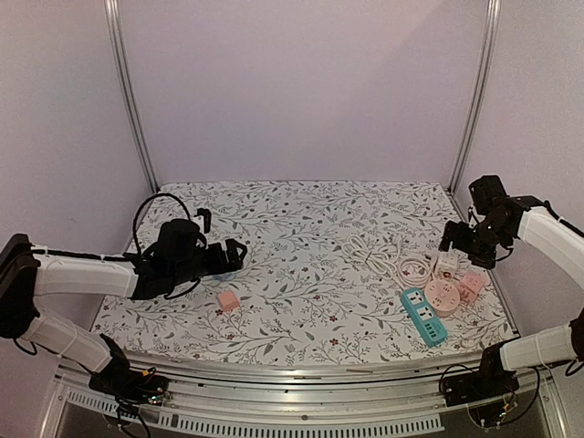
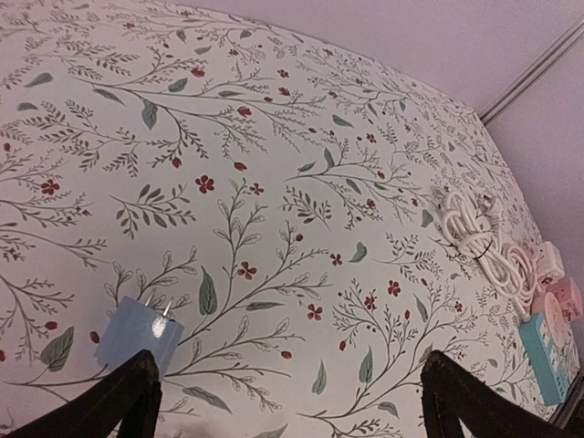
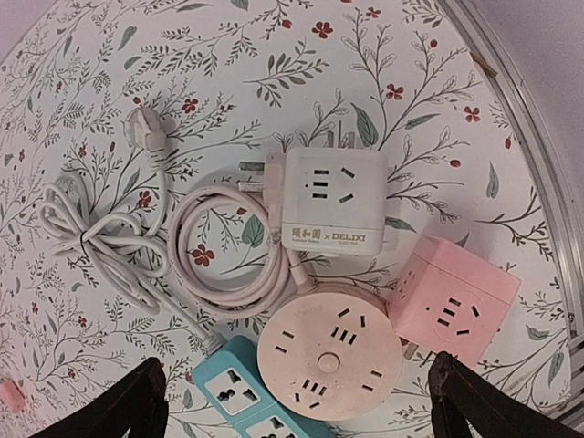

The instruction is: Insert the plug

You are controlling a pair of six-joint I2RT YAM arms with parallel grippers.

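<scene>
On the floral-print surface (image 1: 301, 228), within pale walls (image 1: 301, 91) and metal posts (image 1: 132, 100): blue power strip (image 1: 424, 317), coiled white cord (image 1: 370, 248) at right; left gripper (image 1: 235, 255) and right gripper (image 1: 464, 251) both spread apart, empty.

Cable coil (image 1: 370, 248) left of round socket (image 1: 443, 297)

The table (image 2: 274, 137) wears a matt printed cloth. Just ahead of the left fingers (image 2: 128, 397), which are matt black plastic, a blue plug (image 2: 137, 336) looks opaque and glossy, its prongs bright metal. Ahead of the right fingers (image 3: 114, 401) lie smooth plastic pieces: a glossy white cube (image 3: 333, 205), a satin pink disc (image 3: 330, 353), a pink cube (image 3: 453, 292) and a blue strip (image 3: 239, 394). The cords (image 3: 91, 237) beyond look smooth and rubbery.
</scene>
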